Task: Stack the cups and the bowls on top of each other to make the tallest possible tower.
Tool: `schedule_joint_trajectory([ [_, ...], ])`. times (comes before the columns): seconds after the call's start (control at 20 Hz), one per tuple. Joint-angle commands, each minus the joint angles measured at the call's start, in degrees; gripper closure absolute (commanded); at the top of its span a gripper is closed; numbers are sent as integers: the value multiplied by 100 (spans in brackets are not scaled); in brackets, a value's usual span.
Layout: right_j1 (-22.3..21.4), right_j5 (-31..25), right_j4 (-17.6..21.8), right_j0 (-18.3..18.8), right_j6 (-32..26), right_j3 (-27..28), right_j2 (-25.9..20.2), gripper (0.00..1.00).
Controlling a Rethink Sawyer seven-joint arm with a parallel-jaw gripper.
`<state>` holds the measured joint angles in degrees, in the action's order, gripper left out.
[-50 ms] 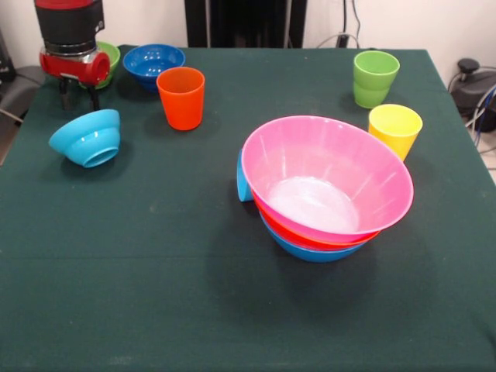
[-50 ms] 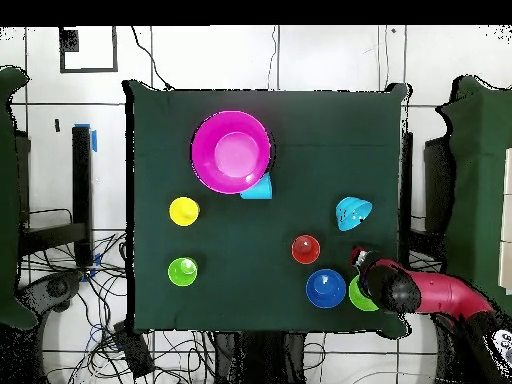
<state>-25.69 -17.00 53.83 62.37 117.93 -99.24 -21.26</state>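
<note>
I am finding no writing that I can read anywhere around me: no words, brand marks, numbers or signs. I am looking over the cups and bowls near the pink bowl (image 1: 325, 182), and their glossy sides are all showing plain colour. The green cloth of the table (image 1: 155, 294) under the pink bowl is carrying no print either. My own red and black arm (image 1: 71, 35), beyond the pink bowl and off to one side of it, is showing no legible label from either view.
</note>
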Motion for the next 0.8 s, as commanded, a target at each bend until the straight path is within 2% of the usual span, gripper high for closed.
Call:
schedule_joint_trajectory([
  [0.05,1116,1163,1021,-1713,853,839,980,0],
  [0.1,1149,1420,1007,-2063,1227,931,1326,0],
  [0.2,1197,1589,809,-2354,1405,979,1615,0],
  [0.5,1120,1452,215,-2357,958,811,1643,0],
  [0.8,1287,802,-83,-1533,145,769,821,0],
])
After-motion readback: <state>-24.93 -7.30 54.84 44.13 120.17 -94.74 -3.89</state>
